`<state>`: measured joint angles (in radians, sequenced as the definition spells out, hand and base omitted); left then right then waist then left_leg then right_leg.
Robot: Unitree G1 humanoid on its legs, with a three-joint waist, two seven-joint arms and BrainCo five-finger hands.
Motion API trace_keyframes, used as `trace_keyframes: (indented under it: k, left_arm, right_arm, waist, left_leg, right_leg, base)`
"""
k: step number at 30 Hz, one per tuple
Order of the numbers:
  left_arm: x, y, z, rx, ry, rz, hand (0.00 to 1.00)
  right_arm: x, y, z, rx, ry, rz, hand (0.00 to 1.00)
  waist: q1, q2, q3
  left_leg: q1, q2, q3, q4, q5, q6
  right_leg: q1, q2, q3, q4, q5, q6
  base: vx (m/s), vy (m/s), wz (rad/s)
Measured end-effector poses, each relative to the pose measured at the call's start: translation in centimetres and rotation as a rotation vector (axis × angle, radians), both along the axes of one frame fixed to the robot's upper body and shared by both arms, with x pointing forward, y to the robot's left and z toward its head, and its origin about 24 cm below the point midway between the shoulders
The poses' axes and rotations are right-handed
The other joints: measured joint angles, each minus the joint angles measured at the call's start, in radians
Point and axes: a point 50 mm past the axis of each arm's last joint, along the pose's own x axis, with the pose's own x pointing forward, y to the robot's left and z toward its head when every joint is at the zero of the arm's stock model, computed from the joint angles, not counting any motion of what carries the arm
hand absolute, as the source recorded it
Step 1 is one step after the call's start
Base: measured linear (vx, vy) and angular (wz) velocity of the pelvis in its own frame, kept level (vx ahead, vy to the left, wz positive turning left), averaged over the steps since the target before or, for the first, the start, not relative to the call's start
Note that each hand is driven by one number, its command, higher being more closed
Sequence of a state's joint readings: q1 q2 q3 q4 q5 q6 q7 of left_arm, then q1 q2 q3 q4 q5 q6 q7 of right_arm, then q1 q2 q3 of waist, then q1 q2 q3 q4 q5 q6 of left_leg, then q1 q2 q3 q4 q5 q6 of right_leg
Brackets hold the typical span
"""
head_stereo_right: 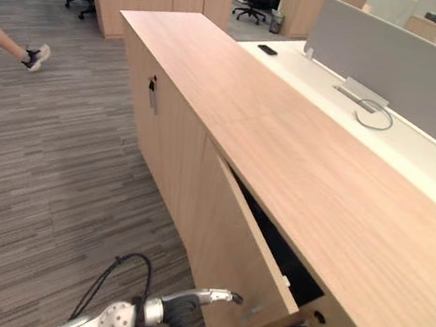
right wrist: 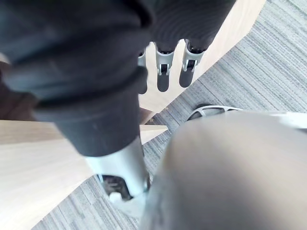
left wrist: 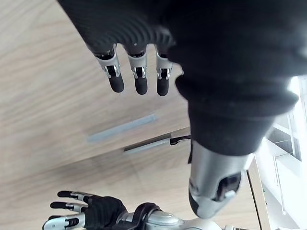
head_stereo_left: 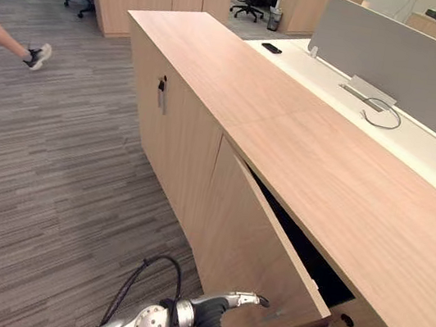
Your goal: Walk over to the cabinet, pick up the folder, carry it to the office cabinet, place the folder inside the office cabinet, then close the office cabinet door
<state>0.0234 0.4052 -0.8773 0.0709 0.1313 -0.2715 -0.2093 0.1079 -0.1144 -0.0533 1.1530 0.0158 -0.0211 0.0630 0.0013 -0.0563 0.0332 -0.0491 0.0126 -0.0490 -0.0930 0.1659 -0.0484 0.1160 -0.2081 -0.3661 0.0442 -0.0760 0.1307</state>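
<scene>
**Colleague:** What is around you?

**Me:** Grey striped carpet [head_stereo_left: 51,170] lies on every side. The long wooden office cabinet [head_stereo_left: 326,164] stands before me, with a white table [head_stereo_left: 427,155] behind it.

**Colleague:** And the folder, where is it?

**Me:** Neither robot hand carries it. My left robot hand [head_stereo_left: 215,312] has its fingers [left wrist: 140,84] straight and empty, and they point at the outer face of the cabinet door [head_stereo_left: 250,251]. My right robot hand [left wrist: 98,213] hangs lower, with its fingers spread and nothing in it. So I judge the folder is already inside. The gap [head_stereo_left: 308,248] above the door is dark, and I cannot look into it to be sure.

**Colleague:** Why do you hold the left one flat like that?

**Me:** The door hangs ajar, swung out at an angle from the cabinet front. To shut it I must only push, so a flat open hand near the panel is enough and I need no grip. Whether the fingers touch the wood now, I cannot tell.

**Colleague:** What could go wrong?

**Me:** My right robot hand is close to a wooden edge, and I think the door could catch it if it is in the way. A person's leg [head_stereo_left: 6,37] shows far off on the carpet, well apart from the cabinet, so it is no trouble.
</scene>
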Motion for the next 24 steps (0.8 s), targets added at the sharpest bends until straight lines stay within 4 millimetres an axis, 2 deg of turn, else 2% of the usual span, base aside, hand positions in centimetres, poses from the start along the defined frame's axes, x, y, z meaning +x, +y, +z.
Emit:
trace_keyframes:
  k: [3, 6, 8, 9, 10, 11, 13, 14, 16, 18, 19, 20, 21, 22, 23, 24]
  left_arm:
    - [-0.1, 0.6, -1.6, 0.003, 0.117, 0.063, 0.00]
    - [1.1, 2.9, -4.5, 0.058, 0.236, 0.256, 0.00]
    - [2.1, 5.2, -6.1, 0.092, 0.319, 0.420, 0.00]
    - [2.3, 6.6, -7.3, 0.121, 0.369, 0.525, 0.00]
    - [2.1, 8.0, -8.3, 0.179, 0.397, 0.595, 0.00]
    - [1.9, 8.7, -8.8, 0.207, 0.411, 0.615, 0.00]
    - [0.2, 11.3, -10.9, 0.343, 0.511, 0.696, 0.00]
    - [-0.3, 11.9, -11.4, 0.365, 0.542, 0.725, 0.00]
    - [-1.8, 13.4, -12.6, 0.409, 0.632, 0.836, 0.00]
    - [-2.2, 14.7, -13.0, 0.385, 0.686, 1.003, 0.00]
    - [-2.4, 14.9, -13.1, 0.369, 0.705, 1.045, 0.00]
    - [-2.9, 15.3, -13.3, 0.321, 0.744, 1.149, 0.00]
    - [-3.1, 15.4, -13.4, 0.313, 0.756, 1.172, 0.00]
    - [-3.2, 15.5, -13.4, 0.302, 0.761, 1.193, 0.00]
    - [-3.2, 15.6, -13.4, 0.264, 0.775, 1.248, 0.00]
    - [-3.4, 15.6, -13.5, 0.234, 0.792, 1.295, 0.00]
  right_arm:
    - [0.2, -0.1, 0.0, -0.012, 0.000, 0.009, 0.00]
    - [1.1, -0.5, 0.2, -0.024, -0.018, -0.001, 0.00]
    - [1.8, -0.8, 0.4, -0.029, -0.034, -0.023, 0.00]
    - [1.7, -1.0, 0.4, -0.030, -0.034, -0.040, 0.00]
    - [1.7, -1.3, 0.5, -0.032, -0.039, -0.070, 0.00]
    - [1.7, -1.2, 0.4, -0.030, -0.040, -0.079, 0.00]
    - [1.3, -1.2, 0.4, -0.041, -0.021, -0.048, 0.00]
    - [1.3, -1.2, 0.3, -0.042, -0.020, -0.046, 0.00]
    - [1.0, -1.2, 0.3, -0.038, -0.009, -0.072, 0.00]
    - [0.7, -1.4, 0.2, -0.037, -0.005, -0.112, 0.00]
    - [0.7, -1.5, 0.2, -0.041, -0.002, -0.114, 0.00]
    - [0.5, -1.9, 0.3, -0.053, 0.006, -0.152, 0.00]
    - [0.4, -1.9, 0.2, -0.054, 0.006, -0.167, 0.00]
    - [0.5, -1.9, 0.3, -0.057, 0.005, -0.176, 0.00]
    - [0.8, -1.9, 0.3, -0.065, -0.001, -0.183, 0.00]
    - [1.0, -2.0, 0.3, -0.074, 0.000, -0.186, 0.00]
  waist:
    - [-0.005, 0.003, -0.001]
    - [-0.007, 0.012, 0.003]
    - [-0.015, 0.022, 0.020]
    - [-0.024, 0.031, 0.029]
    - [-0.028, 0.035, 0.034]
    - [-0.028, 0.034, 0.034]
    - [-0.017, 0.036, 0.037]
    - [-0.016, 0.036, 0.038]
    - [-0.015, 0.036, 0.039]
    - [-0.015, 0.049, 0.039]
    - [-0.014, 0.056, 0.040]
    - [-0.003, 0.068, 0.039]
    - [-0.002, 0.072, 0.036]
    - [0.000, 0.071, 0.037]
    - [0.012, 0.065, 0.038]
    - [0.024, 0.065, 0.041]
  left_leg:
    - [0.023, 0.011, 0.044, 0.001, -0.011, -0.002]
    - [0.036, 0.030, 0.125, 0.005, -0.026, -0.002]
    - [0.050, 0.047, 0.175, 0.007, -0.028, 0.002]
    - [0.061, 0.050, 0.200, 0.012, -0.037, 0.003]
    - [0.075, 0.056, 0.222, 0.013, -0.050, -0.006]
    - [0.081, 0.058, 0.228, 0.014, -0.054, -0.009]
    - [0.111, 0.101, 0.287, 0.016, -0.071, -0.021]
    - [0.112, 0.108, 0.300, 0.022, -0.077, -0.028]
    - [0.090, 0.149, 0.333, 0.096, -0.125, -0.049]
    - [0.025, 0.224, 0.334, 0.280, -0.230, -0.076]
    - [0.017, 0.247, 0.333, 0.322, -0.255, -0.083]
    - [0.006, 0.299, 0.325, 0.425, -0.292, -0.086]
    - [-0.006, 0.309, 0.309, 0.462, -0.293, -0.086]
    - [-0.023, 0.313, 0.286, 0.498, -0.292, -0.084]
    - [-0.055, 0.277, 0.184, 0.547, -0.325, -0.096]
    - [-0.048, 0.216, 0.088, 0.501, -0.357, -0.101]
  right_leg:
    - [-0.003, 0.005, 0.045, -0.001, 0.002, 0.002]
    - [-0.067, 0.000, 0.093, 0.064, -0.001, -0.001]
    - [-0.111, -0.024, 0.016, 0.135, -0.006, -0.014]
    - [-0.119, -0.047, -0.068, 0.180, -0.018, -0.033]
    - [-0.115, -0.064, -0.147, 0.200, -0.034, -0.057]
    - [-0.107, -0.069, -0.178, 0.201, -0.034, -0.057]
    - [-0.073, -0.018, -0.179, 0.112, 0.002, -0.060]
    - [-0.065, -0.003, -0.177, 0.089, 0.010, -0.060]
    - [-0.056, 0.030, -0.176, 0.046, 0.015, -0.063]
    - [-0.037, 0.078, -0.175, 0.017, 0.015, -0.064]
    - [-0.025, 0.096, -0.173, 0.008, 0.016, -0.064]
    - [-0.012, 0.135, -0.118, 0.002, 0.030, -0.086]
    - [-0.011, 0.144, -0.109, 0.003, 0.033, -0.094]
    - [-0.014, 0.146, -0.098, 0.003, 0.033, -0.095]
    - [-0.009, 0.136, -0.058, 0.003, 0.039, -0.097]
    - [-0.021, 0.124, -0.029, 0.009, 0.041, -0.095]
  base:
    - [0.06, -0.025, -0.41]
    - [0.01, -0.007, -0.78]
    - [-0.06, -0.026, -0.75]
    - [-0.07, -0.018, -0.57]
    - [-0.08, -0.024, -0.47]
    - [-0.04, -0.016, -0.57]
    - [-0.04, -0.031, -0.75]
    - [-0.03, -0.059, -0.79]
    - [-0.02, -0.097, -0.61]
    - [0.01, -0.171, -0.41]
    - [0.11, -0.191, -0.51]
    - [0.12, -0.134, -0.45]
    - [0.13, -0.111, -0.47]
    - [0.16, -0.053, -0.54]
    - [0.18, -0.015, -0.77]
    - [0.17, 0.027, -0.87]
